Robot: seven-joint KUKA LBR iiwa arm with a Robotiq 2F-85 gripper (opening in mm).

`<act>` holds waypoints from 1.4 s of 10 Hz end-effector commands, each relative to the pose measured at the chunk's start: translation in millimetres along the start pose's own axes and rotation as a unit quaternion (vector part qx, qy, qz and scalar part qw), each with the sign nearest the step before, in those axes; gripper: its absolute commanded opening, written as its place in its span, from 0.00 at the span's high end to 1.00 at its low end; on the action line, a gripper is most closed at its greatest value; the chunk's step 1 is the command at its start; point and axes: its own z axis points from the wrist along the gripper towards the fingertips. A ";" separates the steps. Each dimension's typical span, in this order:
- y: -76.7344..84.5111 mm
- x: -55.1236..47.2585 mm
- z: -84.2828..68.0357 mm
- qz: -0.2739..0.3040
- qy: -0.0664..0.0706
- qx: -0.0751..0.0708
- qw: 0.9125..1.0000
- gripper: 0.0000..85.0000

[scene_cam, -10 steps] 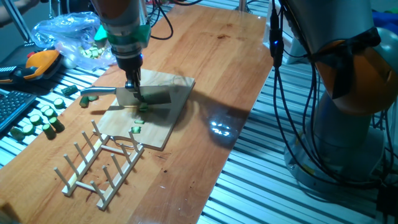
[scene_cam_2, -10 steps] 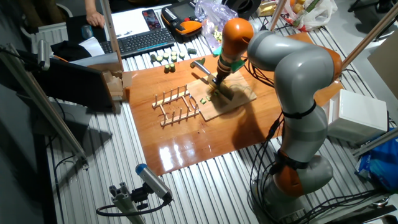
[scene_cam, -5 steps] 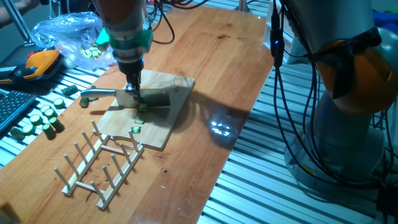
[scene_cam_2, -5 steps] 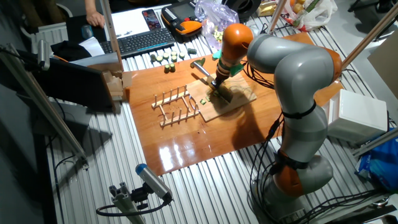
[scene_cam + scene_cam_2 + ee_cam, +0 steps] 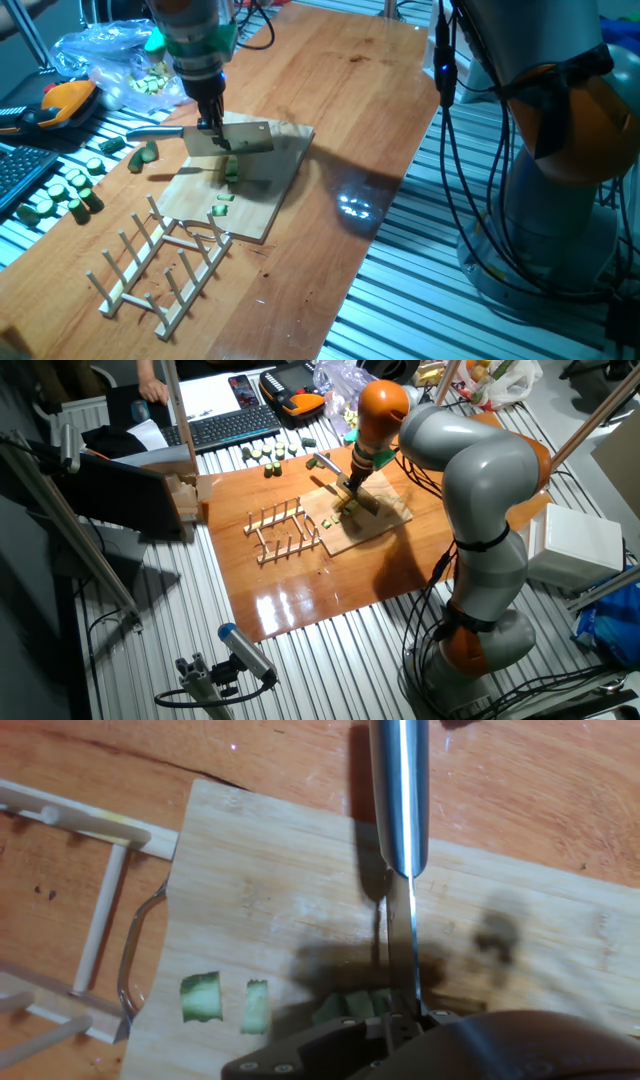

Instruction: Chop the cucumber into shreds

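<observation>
My gripper [image 5: 210, 124] is shut on a kitchen knife [image 5: 232, 138] and holds it level, a little above the wooden cutting board [image 5: 268, 150]. The steel handle sticks out to the left. Small green cucumber bits [image 5: 231, 170] lie on the board under the blade, and more shreds [image 5: 221, 205] lie nearer the board's front edge. In the hand view the blade [image 5: 411, 935] shows edge-on above pale green pieces [image 5: 350, 1006], with two cut bits [image 5: 202, 996] to the left. The other fixed view shows the gripper [image 5: 350, 482] over the board [image 5: 380, 520].
A wooden dish rack [image 5: 160, 265] stands right at the board's front-left corner. Several thick dark-skinned cucumber chunks [image 5: 60, 195] lie at the table's left edge. A clear plastic bag [image 5: 110, 55], an orange tool and a keyboard [image 5: 225, 425] are behind them.
The knife has risen from the board, where it pressed on the cucumber bits, to a little above it. The bits on the board stay put.
</observation>
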 end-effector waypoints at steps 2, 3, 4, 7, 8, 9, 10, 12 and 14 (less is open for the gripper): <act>-0.7 -1.0 4.2 0.000 -0.002 0.000 1.000 1.00; -0.9 -1.2 8.4 0.001 -0.004 -0.001 1.000 1.00; 0.4 -1.2 14.1 0.002 -0.008 -0.001 1.000 1.00; 2.2 -1.2 28.8 0.005 -0.019 -0.001 1.000 1.00; -0.2 -1.8 32.0 0.003 -0.021 -0.001 1.000 1.00; -1.6 -1.1 34.6 0.003 -0.025 -0.002 1.000 1.00; -1.6 -1.1 35.5 0.003 -0.025 -0.002 1.000 1.00; -1.5 -1.4 36.8 0.003 -0.026 -0.002 1.000 1.00; -2.1 -2.5 40.4 0.003 -0.028 -0.002 1.000 1.00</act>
